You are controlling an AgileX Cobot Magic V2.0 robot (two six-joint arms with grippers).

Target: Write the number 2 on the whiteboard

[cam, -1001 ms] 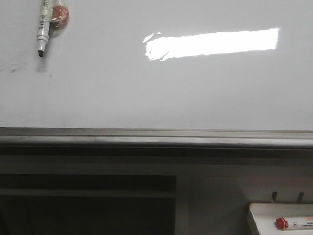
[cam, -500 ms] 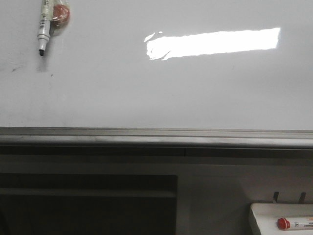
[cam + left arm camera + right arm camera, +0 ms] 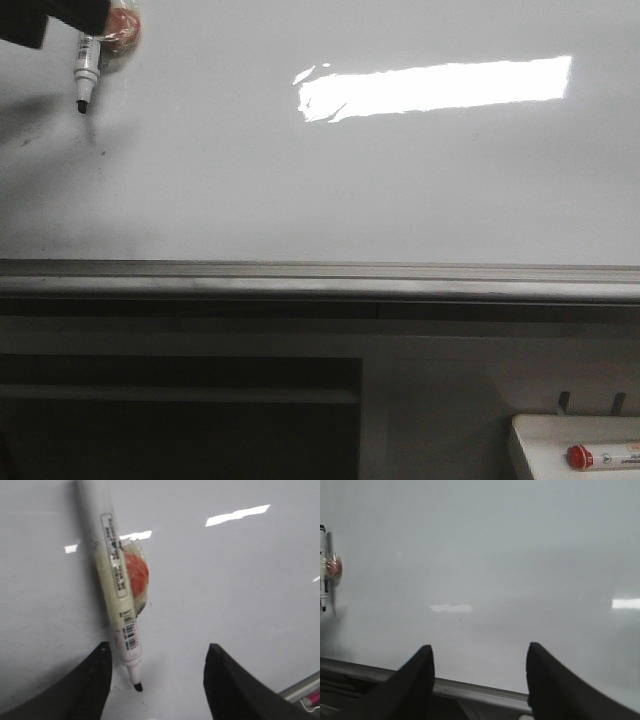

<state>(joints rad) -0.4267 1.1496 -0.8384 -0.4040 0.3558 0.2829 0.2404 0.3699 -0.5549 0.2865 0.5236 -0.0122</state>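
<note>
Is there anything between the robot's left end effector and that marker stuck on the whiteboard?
Nothing visible. The left end effector is open, and the marker lies on the whiteboard just ahead, its tip between the fingers.

Left gripper: dark fingers spread wide apart, nothing held between them, seen in the front view only as a dark shape entering at the upper left corner. Right gripper: fingers likewise parted and holding nothing, out of the front view.
</note>
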